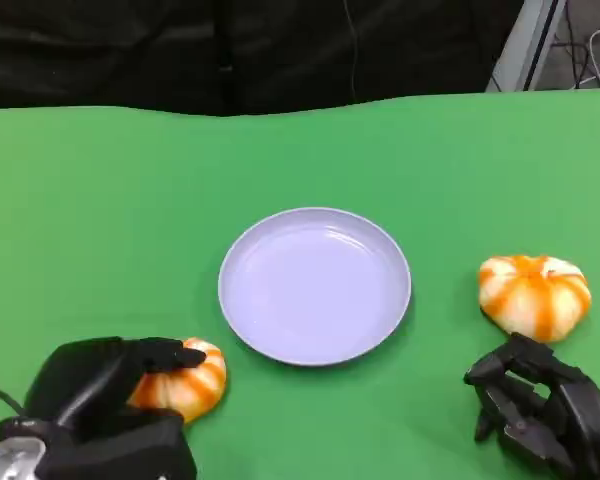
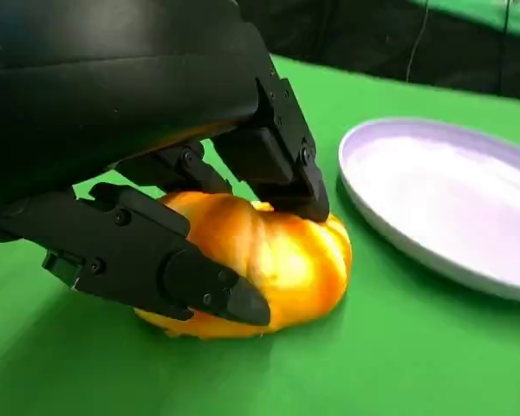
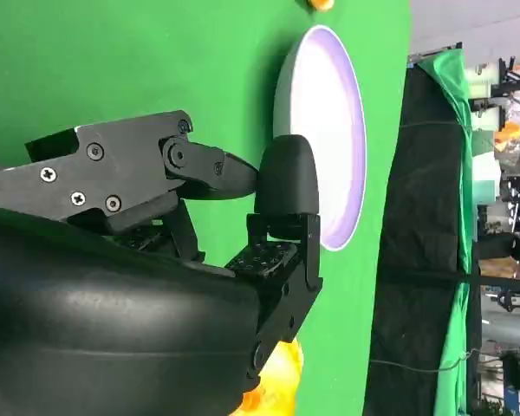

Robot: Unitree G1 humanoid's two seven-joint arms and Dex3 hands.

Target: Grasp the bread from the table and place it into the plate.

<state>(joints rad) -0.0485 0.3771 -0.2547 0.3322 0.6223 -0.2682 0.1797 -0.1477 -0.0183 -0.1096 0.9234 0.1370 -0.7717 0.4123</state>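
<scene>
Bread point(image 2: 269, 269) on the near left of the green tabletop point(image 1: 100, 200), a round orange-and-white bun, just left of and nearer than the lilac plate point(image 1: 315, 285). Left robot hand point(image 1: 105, 390) draped over it: in the left wrist view one finger presses on the crown and another wraps the near side, but the bun sits flat on the cloth, not lifted. Fingers touching, grasp looks only half set.

Second bun point(image 1: 535, 295) on the right, just beyond the right robot hand point(image 1: 545, 405), which holds nothing, fingers closed together, close to that bun but clear of it.

Risks as I judge them:
- Bun is domed and smooth-looking; fingers bearing on top and one side could squeeze it out sideways on lift.
- Soft bread may dent under a hard close.
- Plate rim lies close to the bun; a low carry could clip the rim and shove the plate.
- Release too near the rim and the bun may roll back out.
</scene>
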